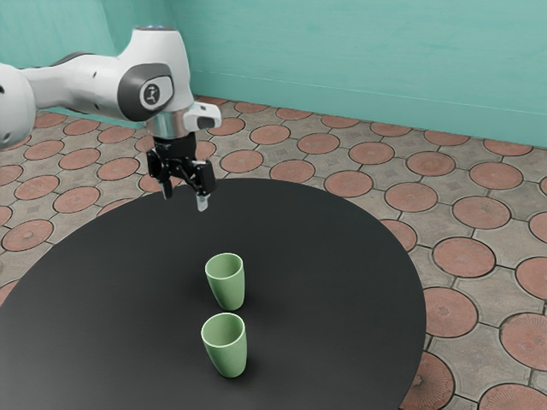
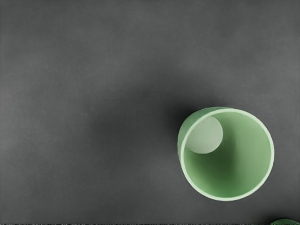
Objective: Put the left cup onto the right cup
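Two green cups are on a round black counter point(image 1: 359, 256), both upright with their mouths up and both empty. From the side camera one sits behind the other. The near cup point(image 1: 225, 344) is toward the counter's front edge. The far cup point(image 1: 226, 280) is just behind it, close but not touching, with a strip of bare counter between them. Honestly can't tell from these shots which one counts as "left".

Further back, toward the exterior view's left, the tool point(image 1: 185, 196) hangs over the counter's rear part, up in the air and well apart from both cups. Its fingers point down and are spread apart, with nothing between them.

The wrist camera looks down into what I take to be the far cup point(image 2: 225, 154). You can see its pale flat bottom and thin rim, and dark counter all around it.

The white arm point(image 1: 94, 85) comes in from the exterior view's upper left. Behind all that is a floor point(image 1: 479, 213) of round brown tiles, then a teal wall point(image 1: 359, 43).
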You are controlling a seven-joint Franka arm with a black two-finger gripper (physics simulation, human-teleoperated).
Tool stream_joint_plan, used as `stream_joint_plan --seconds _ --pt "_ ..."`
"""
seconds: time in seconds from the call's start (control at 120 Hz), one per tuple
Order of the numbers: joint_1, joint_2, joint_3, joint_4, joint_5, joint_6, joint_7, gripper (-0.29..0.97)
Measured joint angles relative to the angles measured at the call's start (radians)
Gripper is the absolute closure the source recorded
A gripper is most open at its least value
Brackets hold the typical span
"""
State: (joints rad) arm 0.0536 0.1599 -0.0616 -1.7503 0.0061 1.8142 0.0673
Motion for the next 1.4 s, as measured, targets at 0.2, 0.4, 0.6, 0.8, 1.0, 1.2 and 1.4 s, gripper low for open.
stream_joint_plan --seconds 0.2,0.4,0.6,0.8,1.0,1.2,1.4 --pt "0.0 -0.011 -0.018 -0.045 -0.008 0.045 -0.009 0.0" --pt "0.0 -0.006 -0.034 -0.054 -0.013 0.062 -0.046 0.0" --pt "0.0 0.005 -0.035 -0.081 -0.036 0.077 -0.085 0.0" --pt "0.0 0.028 -0.035 -0.086 -0.041 0.094 -0.119 0.0" --pt "0.002 0.047 -0.034 -0.093 -0.037 0.111 -0.142 0.0" --pt "0.002 0.054 -0.031 -0.112 -0.035 0.133 -0.158 0.0" --pt "0.002 0.076 -0.028 -0.115 -0.034 0.151 -0.17 0.0"
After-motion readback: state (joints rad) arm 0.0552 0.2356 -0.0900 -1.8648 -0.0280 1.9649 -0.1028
